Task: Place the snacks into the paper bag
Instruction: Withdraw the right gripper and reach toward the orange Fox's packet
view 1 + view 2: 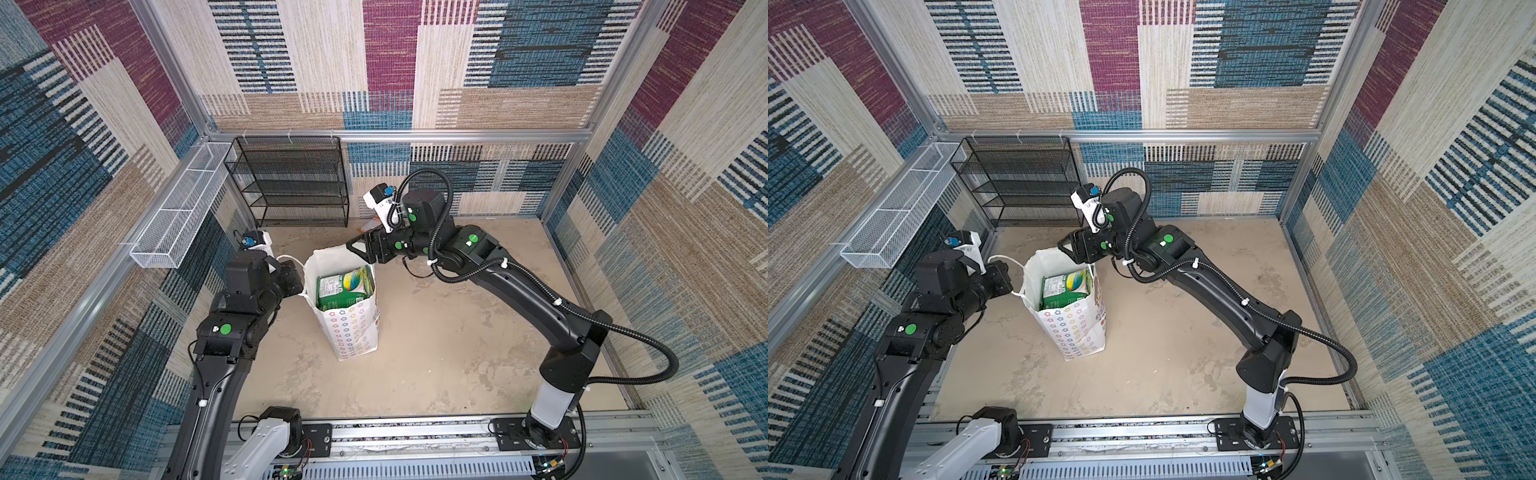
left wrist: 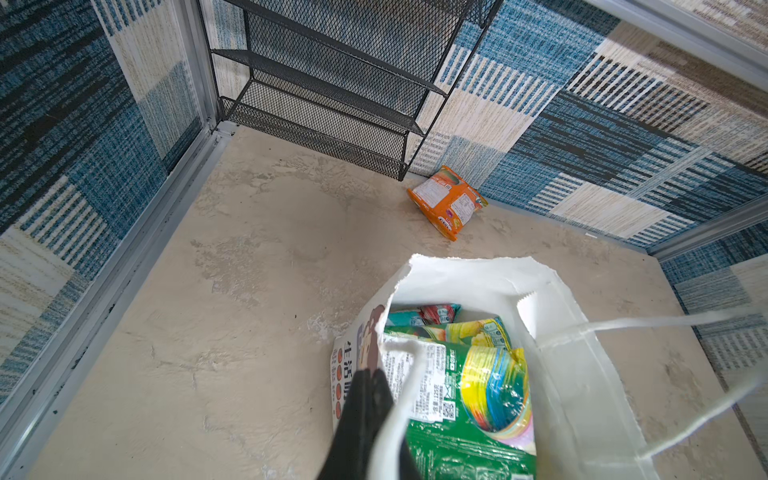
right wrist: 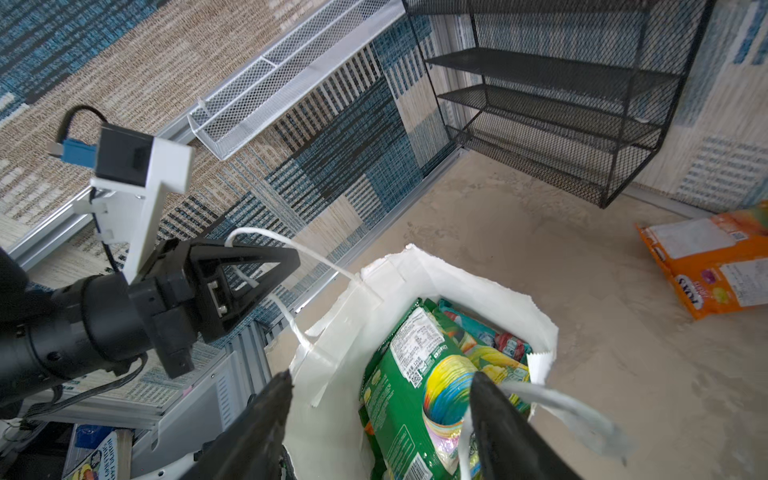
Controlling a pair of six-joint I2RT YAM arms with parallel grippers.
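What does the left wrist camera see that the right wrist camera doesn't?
Only the left wrist view: the whole orange packet on the floor, which the right wrist view cuts off at its edge, and the printed outside of the paper bag.
Only the right wrist view: the white wire basket, and the right gripper with its jaws apart above the bag.
Both: the bag, the green packet inside it, the black rack, and the left gripper shut on a cord handle.
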